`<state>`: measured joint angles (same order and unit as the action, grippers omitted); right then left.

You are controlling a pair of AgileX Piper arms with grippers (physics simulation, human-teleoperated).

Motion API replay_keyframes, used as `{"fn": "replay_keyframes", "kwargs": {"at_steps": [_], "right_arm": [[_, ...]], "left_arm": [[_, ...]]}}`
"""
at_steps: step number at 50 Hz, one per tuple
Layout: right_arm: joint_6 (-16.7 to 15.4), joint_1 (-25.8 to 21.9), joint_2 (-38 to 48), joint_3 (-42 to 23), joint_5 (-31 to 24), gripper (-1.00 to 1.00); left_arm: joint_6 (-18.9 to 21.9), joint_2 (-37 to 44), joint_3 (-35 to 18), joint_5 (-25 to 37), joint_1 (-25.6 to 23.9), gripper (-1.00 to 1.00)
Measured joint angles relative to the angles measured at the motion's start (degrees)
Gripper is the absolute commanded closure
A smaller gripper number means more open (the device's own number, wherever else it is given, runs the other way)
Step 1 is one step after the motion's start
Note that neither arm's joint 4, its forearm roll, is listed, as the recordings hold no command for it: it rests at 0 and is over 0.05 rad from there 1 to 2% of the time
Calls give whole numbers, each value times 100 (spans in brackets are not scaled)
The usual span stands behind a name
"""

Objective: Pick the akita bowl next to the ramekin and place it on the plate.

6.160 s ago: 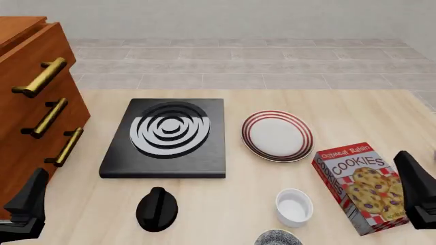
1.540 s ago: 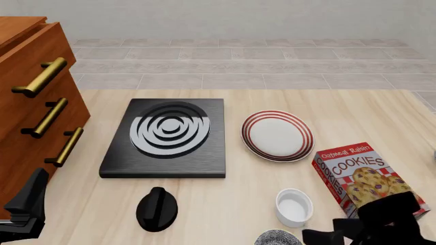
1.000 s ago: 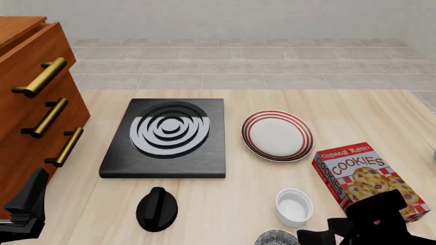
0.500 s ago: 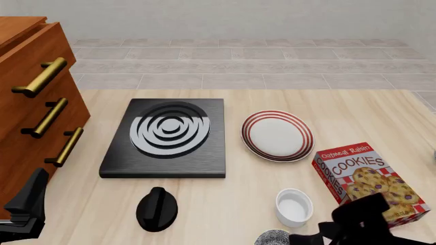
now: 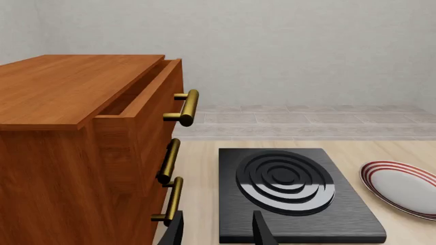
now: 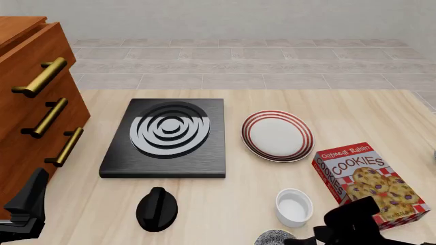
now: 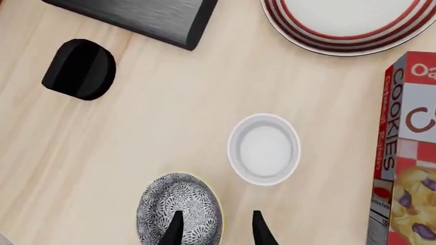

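Straddling the akita bowl rim, the open right gripper hovers beside the ramekin; the box reads "COOKIES", its smaller print seemingly "Oatmeal Raisin". Left gripper open.

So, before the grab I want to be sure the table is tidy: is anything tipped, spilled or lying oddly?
Nothing is spilled or broken. The only thing off its base is the cookie box, lying flat beside the ramekin. The speckled bowl and the plate sit upright.
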<state>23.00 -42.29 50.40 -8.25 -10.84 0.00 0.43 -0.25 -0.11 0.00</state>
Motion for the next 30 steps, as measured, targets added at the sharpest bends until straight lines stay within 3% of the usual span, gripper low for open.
{"fn": "replay_keyframes", "kwargs": {"at_steps": [30], "right_arm": [[-267,85,252,47,128,-100]], "left_arm": [[0,0,0,0,0,-100]]}}
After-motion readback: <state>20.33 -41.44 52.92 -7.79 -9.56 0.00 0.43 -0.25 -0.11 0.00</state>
